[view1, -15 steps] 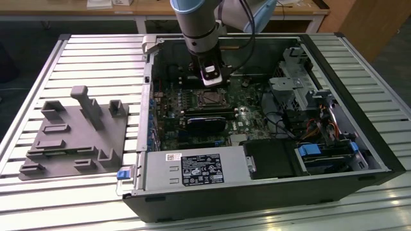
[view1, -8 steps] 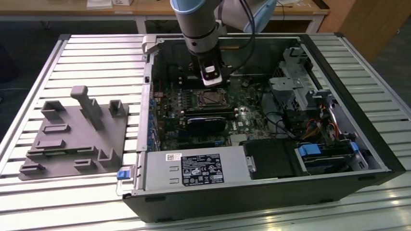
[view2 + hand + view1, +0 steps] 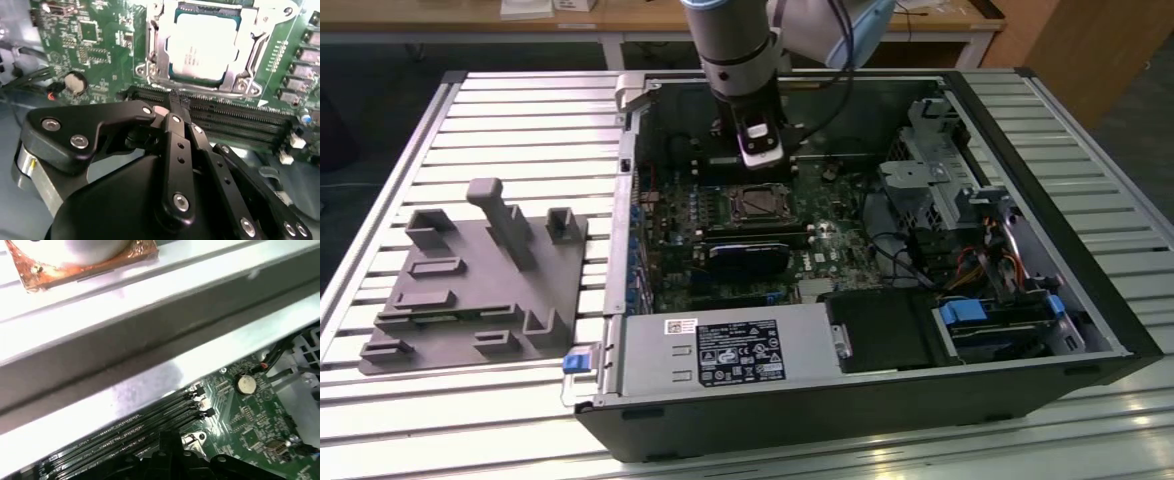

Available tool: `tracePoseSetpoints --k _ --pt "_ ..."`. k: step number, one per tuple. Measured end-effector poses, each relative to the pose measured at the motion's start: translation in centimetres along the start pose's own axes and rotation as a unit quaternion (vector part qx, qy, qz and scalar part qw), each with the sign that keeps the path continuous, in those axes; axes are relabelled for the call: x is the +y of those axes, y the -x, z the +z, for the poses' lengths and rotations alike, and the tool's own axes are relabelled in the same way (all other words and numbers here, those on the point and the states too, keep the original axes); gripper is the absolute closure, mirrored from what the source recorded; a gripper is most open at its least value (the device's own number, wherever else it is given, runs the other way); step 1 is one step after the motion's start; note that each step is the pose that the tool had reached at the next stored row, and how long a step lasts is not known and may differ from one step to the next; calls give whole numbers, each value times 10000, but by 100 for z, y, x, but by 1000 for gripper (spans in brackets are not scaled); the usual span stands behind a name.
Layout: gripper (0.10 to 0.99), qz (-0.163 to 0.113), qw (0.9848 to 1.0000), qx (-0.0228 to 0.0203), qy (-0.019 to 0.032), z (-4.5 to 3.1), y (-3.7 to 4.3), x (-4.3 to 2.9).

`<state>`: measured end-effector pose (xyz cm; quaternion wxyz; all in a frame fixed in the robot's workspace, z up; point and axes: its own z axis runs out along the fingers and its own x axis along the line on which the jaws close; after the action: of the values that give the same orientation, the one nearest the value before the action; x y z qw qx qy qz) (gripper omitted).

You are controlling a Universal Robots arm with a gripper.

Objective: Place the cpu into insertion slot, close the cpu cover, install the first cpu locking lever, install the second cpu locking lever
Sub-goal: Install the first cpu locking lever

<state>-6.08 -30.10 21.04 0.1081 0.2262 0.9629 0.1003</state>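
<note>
Your cpu (image 3: 205, 47) lies flat, metal top up, in the slot (image 3: 759, 203) under the closed cover (image 3: 160, 50); square, so no long axis. Gripper (image 3: 174, 100) sits beside the memory slots (image 3: 235, 117), fingers pinched together, empty. Frame crops the cover's far edge.

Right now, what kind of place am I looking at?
Probably a robotics lab or test bench: an open black desktop computer case lies on a ribbed aluminium table, beside a grey plastic fixture tray, with wooden workbenches behind.
</note>
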Motion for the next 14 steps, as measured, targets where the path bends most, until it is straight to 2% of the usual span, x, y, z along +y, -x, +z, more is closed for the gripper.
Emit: tracePoseSetpoints --k 5,12,14 --pt "980 2 10000 3 5 -118 20 30" --pt "980 2 10000 3 6 -125 21 32" --pt "980 3 10000 27 -17 -124 22 32"
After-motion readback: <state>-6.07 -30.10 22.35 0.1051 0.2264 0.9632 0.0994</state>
